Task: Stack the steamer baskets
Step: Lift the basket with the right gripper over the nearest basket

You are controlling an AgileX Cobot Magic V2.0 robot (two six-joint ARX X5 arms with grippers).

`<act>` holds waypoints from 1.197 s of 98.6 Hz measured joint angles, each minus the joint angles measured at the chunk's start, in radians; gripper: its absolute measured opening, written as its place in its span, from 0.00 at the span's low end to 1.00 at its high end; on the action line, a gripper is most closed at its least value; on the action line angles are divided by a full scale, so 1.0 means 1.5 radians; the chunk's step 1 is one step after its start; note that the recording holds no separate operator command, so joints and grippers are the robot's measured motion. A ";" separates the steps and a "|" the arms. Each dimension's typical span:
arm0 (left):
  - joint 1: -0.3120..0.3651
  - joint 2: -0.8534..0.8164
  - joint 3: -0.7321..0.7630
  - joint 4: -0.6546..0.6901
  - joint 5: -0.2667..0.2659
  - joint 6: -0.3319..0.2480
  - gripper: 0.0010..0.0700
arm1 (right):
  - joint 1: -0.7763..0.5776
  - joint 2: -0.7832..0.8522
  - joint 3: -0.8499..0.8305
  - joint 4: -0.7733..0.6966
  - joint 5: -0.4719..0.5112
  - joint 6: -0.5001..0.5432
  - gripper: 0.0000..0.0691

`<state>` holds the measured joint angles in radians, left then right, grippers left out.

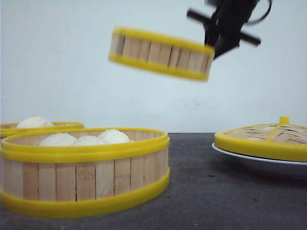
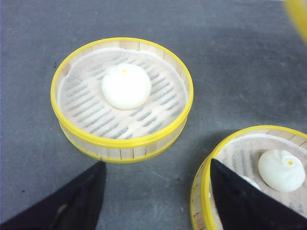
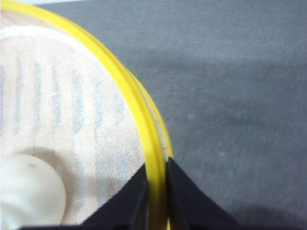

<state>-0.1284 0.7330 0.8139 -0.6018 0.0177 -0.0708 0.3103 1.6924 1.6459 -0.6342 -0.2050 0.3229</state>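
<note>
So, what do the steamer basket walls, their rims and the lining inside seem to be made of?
The near basket has walls of pale, matte vertical slats with faint grain, probably wood or bamboo. Its rims are smooth, uniformly yellow and slightly glossy, likely plastic. The lining in the one-bun basket looks like thin white cloth; the slotted floor shows through it. The raised basket, held by the right pincer, looks the same.

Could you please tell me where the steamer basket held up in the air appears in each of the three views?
Front view: the lifted basket hangs tilted, upper centre, gripped at its right edge by the right gripper.
Left wrist view: only a blurred yellow edge in the top right corner, possibly it.
Right wrist view: it fills the left side, its rim clamped between the fingers.
Shared landmark: the dark grey table.
</note>
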 joint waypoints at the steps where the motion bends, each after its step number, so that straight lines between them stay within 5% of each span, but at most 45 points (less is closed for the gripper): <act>1: 0.000 0.000 0.000 0.000 0.000 0.000 0.59 | 0.001 -0.005 0.000 -0.004 -0.001 0.000 0.04; 48: 0.000 0.000 0.000 0.000 0.000 0.000 0.59 | 0.114 -0.093 0.002 -0.229 0.020 -0.063 0.04; 76: 0.000 0.000 0.000 0.000 0.000 0.000 0.59 | 0.223 -0.084 0.001 -0.217 0.138 -0.074 0.04; 118: 0.000 0.000 0.000 0.000 0.000 0.000 0.59 | 0.263 -0.016 0.001 -0.212 0.140 -0.078 0.04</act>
<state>-0.1284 0.7330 0.8139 -0.6018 0.0181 -0.0708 0.7055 1.6680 1.6466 -0.9527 0.0051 0.2062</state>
